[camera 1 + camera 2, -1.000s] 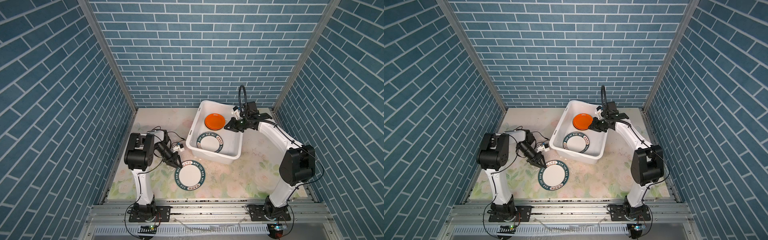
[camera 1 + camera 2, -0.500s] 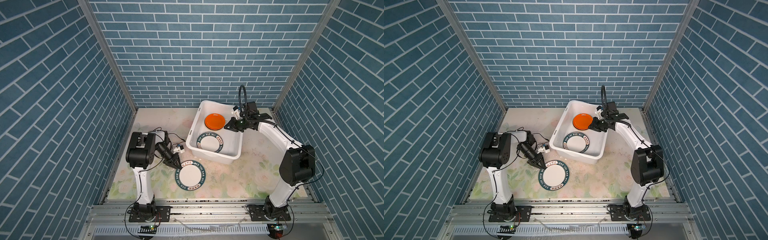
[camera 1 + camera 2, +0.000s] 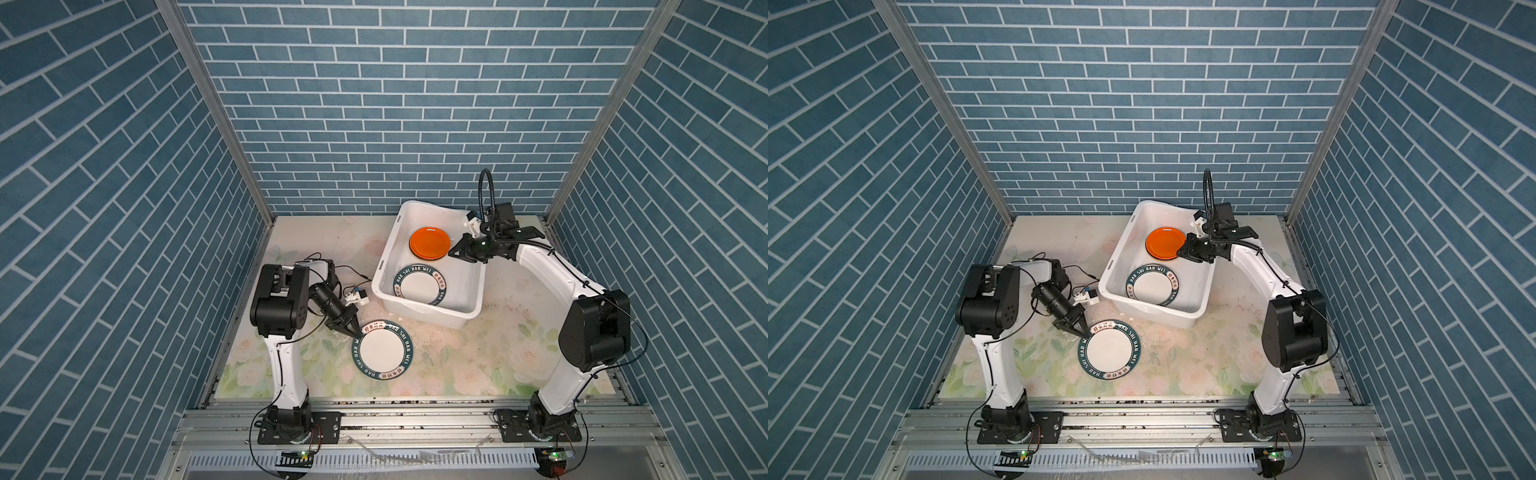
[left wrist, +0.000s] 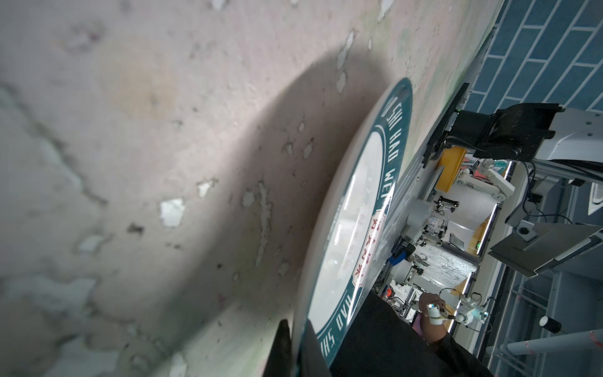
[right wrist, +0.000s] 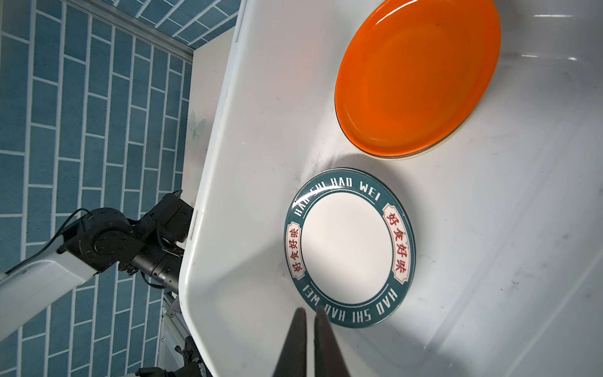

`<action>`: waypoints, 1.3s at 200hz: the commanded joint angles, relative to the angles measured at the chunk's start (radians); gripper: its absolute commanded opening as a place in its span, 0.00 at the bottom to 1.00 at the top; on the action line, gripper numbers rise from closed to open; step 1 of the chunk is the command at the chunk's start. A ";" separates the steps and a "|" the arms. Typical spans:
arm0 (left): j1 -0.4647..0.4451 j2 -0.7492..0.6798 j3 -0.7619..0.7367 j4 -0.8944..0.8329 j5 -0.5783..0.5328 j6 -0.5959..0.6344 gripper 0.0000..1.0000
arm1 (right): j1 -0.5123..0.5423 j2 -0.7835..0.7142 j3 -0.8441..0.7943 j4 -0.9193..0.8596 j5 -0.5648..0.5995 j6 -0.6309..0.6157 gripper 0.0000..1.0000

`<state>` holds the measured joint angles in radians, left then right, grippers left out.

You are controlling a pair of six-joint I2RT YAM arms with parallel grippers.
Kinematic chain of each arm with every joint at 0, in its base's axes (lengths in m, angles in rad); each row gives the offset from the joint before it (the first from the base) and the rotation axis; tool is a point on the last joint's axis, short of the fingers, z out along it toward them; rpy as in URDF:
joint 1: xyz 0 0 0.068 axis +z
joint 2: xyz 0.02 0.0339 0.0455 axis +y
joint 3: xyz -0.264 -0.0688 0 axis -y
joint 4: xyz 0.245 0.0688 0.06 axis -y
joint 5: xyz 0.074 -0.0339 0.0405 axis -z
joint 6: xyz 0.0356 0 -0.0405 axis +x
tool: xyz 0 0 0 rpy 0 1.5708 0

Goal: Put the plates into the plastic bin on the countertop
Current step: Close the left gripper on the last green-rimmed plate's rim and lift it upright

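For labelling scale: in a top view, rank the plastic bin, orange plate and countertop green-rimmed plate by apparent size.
1. plastic bin
2. green-rimmed plate
3. orange plate, which sits farther back, so its true size is unsure.

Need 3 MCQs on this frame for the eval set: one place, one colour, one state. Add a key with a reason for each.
1. Where is the loose green-rimmed plate?
A) on the countertop, outside the bin
B) on the bin's floor
C) leaning on the bin's wall

2. What colour is the far-end plate in the bin?
A) blue
B) orange
C) black

3. The left pincer is:
A) open above the plate
B) shut on nothing
C) shut on the plate's rim

Key:
1 A, both top views show it on the floral surface outside the bin.
2 B, it is plainly orange in the right wrist view.
3 C, the left wrist view shows the rim between the fingers.
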<state>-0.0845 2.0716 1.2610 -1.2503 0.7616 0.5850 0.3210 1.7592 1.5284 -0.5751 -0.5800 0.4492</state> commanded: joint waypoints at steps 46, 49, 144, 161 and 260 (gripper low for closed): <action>0.100 -0.096 0.114 -0.166 -0.082 0.097 0.01 | -0.008 0.001 0.016 0.026 -0.017 0.022 0.09; 0.104 -0.097 0.118 -0.172 -0.086 0.100 0.01 | -0.007 0.002 0.019 0.027 -0.018 0.023 0.09; 0.274 -0.165 0.367 -0.381 -0.193 0.183 0.01 | -0.008 0.042 0.072 0.030 -0.047 0.017 0.09; 0.308 -0.160 0.436 -0.416 -0.207 0.189 0.01 | -0.008 0.055 0.092 0.016 -0.050 0.007 0.10; 0.419 -0.088 0.868 -0.536 -0.253 0.178 0.00 | -0.007 0.150 0.249 -0.042 -0.086 -0.021 0.10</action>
<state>0.3244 1.9472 2.0613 -1.6081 0.5102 0.7570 0.3149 1.8774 1.7329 -0.5758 -0.6411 0.4633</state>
